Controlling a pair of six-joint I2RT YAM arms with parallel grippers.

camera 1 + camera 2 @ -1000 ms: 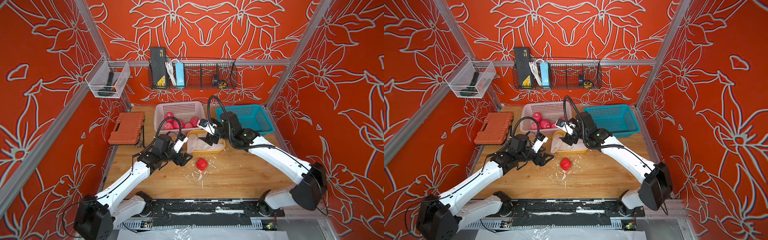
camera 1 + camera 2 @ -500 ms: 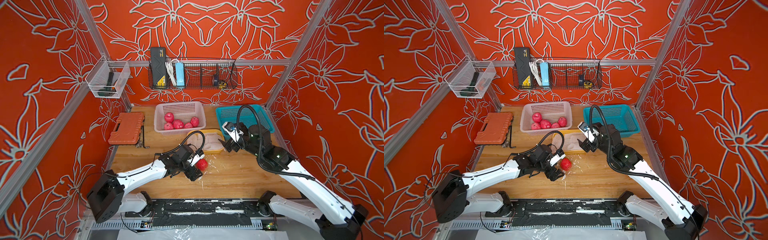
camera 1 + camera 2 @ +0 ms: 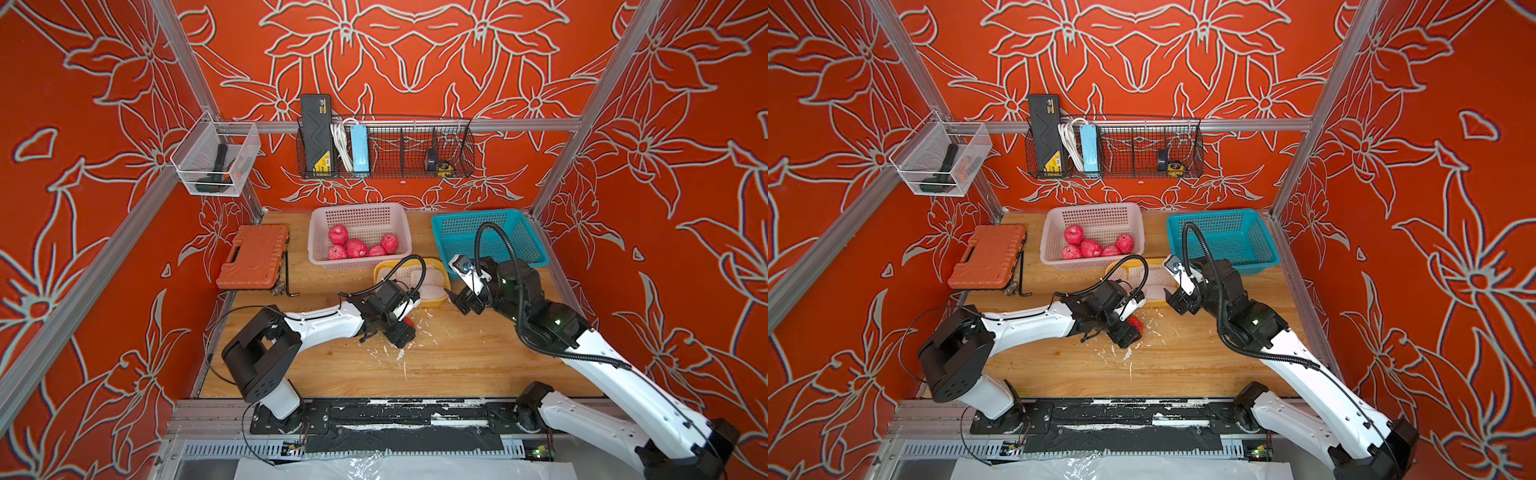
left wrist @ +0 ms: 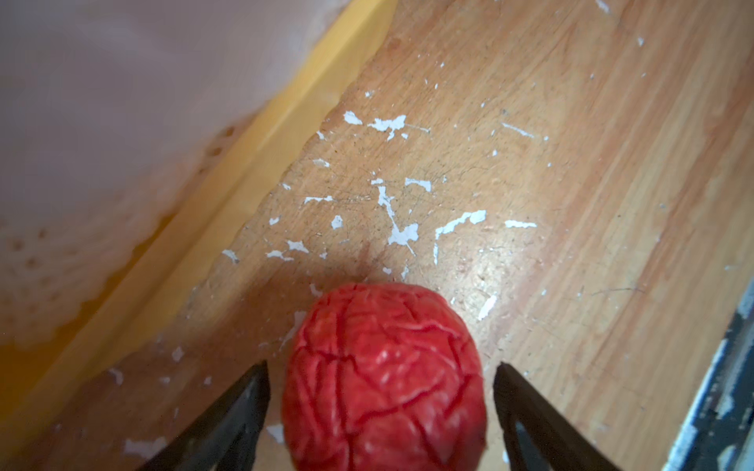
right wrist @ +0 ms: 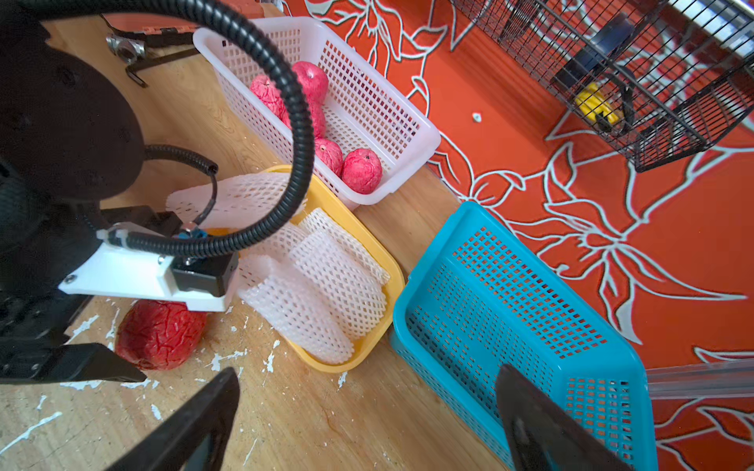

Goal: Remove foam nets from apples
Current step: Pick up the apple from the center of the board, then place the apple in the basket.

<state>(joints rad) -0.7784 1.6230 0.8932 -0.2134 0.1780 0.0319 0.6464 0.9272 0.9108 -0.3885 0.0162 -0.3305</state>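
Wooden desk (image 3: 457, 365) inside an orange flower-patterned booth, seen from above, with two white robot arms reaching in from the front edge. A pale pink plastic basket (image 3: 361, 216) stands at the middle of the back edge and holds five pinkish-red apples (image 3: 356, 248), all bare. A teal basket (image 3: 486, 228) sits at the back right corner. Just in front of the pink basket, a shallow yellow tray (image 5: 347, 365) holds a pile of white foam nets (image 5: 326, 285), flattened and overlapping.

One more apple, the loose apple (image 4: 383, 379), lies bare on the desk just in front of the tray, near the middle, among small white flakes (image 4: 402, 234). The left gripper (image 4: 381, 367) is lowered over it, released, with a black finger on each side and a narrow gap showing between each finger and the fruit. The right gripper (image 5: 367, 369) hangs near the tray's right end, spread wide and holding nothing.

An orange tool case (image 3: 253, 255) rests at the desk's left edge. On the back wall a black wire rack (image 3: 386, 145) holds a black box, a white cable and a blue block.
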